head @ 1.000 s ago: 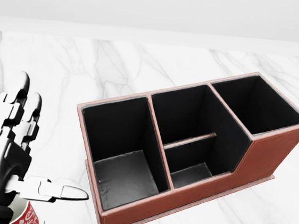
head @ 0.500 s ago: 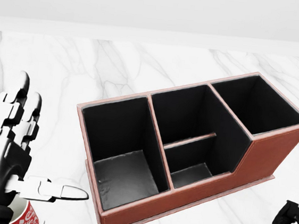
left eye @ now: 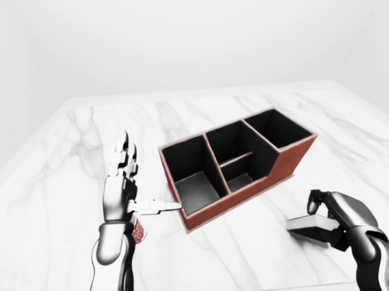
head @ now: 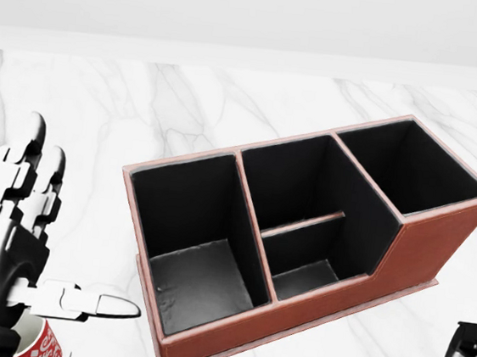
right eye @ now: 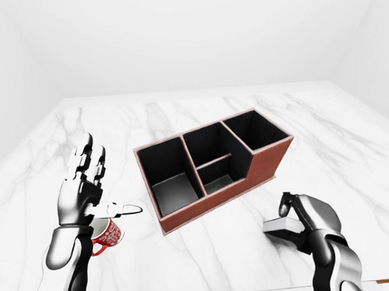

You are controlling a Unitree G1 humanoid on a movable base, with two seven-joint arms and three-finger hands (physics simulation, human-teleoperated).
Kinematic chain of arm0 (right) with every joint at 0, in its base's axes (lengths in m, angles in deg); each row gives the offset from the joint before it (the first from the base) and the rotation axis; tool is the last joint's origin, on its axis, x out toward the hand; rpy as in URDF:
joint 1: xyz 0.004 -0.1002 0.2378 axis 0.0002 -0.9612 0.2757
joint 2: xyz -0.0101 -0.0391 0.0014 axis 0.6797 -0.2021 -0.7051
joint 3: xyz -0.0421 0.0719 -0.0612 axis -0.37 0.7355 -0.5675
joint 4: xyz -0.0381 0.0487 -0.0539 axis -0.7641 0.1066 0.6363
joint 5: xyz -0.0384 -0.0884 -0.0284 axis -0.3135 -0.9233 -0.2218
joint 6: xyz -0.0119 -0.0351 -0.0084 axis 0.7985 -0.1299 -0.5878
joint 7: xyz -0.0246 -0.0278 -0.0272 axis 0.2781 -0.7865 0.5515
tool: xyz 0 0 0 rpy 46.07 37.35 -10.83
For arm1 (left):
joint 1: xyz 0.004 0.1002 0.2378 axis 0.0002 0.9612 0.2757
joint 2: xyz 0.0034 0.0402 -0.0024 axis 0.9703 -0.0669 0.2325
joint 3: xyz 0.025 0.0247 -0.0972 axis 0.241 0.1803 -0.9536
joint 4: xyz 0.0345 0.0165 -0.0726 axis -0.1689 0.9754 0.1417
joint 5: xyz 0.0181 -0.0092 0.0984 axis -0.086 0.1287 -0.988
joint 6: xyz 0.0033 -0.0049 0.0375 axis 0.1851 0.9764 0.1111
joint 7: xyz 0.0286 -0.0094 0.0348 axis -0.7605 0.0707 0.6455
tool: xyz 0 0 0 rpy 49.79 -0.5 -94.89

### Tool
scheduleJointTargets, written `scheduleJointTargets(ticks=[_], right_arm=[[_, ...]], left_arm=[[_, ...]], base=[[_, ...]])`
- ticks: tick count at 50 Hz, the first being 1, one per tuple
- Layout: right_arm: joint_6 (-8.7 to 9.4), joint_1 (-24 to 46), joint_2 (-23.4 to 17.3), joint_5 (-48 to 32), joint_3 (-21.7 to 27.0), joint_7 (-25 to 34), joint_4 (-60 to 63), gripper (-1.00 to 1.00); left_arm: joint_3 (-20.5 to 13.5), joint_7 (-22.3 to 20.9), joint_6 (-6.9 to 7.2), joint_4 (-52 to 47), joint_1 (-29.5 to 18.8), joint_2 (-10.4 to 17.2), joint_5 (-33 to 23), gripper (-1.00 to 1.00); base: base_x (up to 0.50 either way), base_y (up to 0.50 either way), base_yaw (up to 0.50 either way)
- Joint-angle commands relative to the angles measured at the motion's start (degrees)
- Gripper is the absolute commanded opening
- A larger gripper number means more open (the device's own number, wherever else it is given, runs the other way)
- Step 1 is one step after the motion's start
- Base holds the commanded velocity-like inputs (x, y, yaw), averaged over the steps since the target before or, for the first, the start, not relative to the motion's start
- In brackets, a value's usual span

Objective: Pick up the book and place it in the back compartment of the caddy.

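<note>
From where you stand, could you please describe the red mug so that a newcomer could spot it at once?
Start at the brown caddy in the middle of the marble table, then look to its lower left in the right-eye view, to the raised left hand. The mug sits just below that hand, partly hidden by the forearm. It is the only red, white-patterned thing there.

You won't find any readable text here. The red mug [right eye: 108, 233] beside your left hand [right eye: 86, 190] carries a white pattern, too small to tell whether it holds letters or only ornament.
</note>
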Motion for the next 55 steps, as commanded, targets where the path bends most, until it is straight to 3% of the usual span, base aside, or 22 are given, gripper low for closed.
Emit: scheduleJointTargets(ticks=[1,9,16,55], right_arm=[[2.25,1.43,0.19,1.01,0.28,0.91,4.41,-1.00],[6.55,5.30,-0.59,0.34,-1.64,4.77,9.31,-1.00],[8.71,8.12,-1.50,-1.18,-4.05,6.86,11.43,-1.00],[8.71,21.53,-1.03,-10.18,-15.96,18.17,19.72,-1.00]], left_arm=[[-0.46,0.05,0.00,-0.11,-0.37,0.11,0.29,1.00],[-0.84,-0.03,0.00,-0.89,-0.48,0.19,0.62,1.00],[-0.84,-0.01,0.00,-0.55,-0.48,0.17,0.58,1.00],[-0.90,0.14,0.00,-0.56,-0.59,0.20,0.64,1.00]], base=[[0.00,0.00,0.00],[0.00,0.00,0.00],[0.00,0.00,0.00],[0.00,0.00,0.00]])
